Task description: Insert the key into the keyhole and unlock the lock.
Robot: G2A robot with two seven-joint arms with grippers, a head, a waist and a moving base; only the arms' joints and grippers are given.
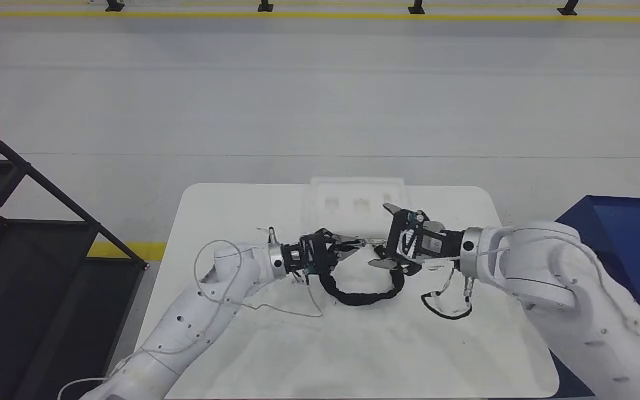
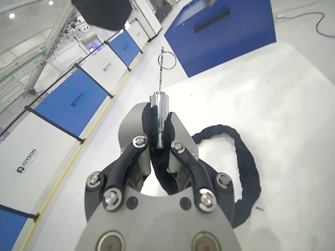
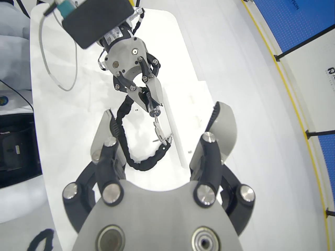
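Left end effector [image 2: 157,117], clenched on the lock [image 2: 160,105], was faced by the released right end effector [image 3: 162,108], toward which the apparently inserted key [image 2: 160,74] was directed lengthwise.

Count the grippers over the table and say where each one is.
2. The left gripper grips the lock at its metal end; the right gripper faces it, jaws open.

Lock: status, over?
Left gripper shut on lock cylinder. Right gripper open, facing key. Key seated in keyhole. Nothing in the way.
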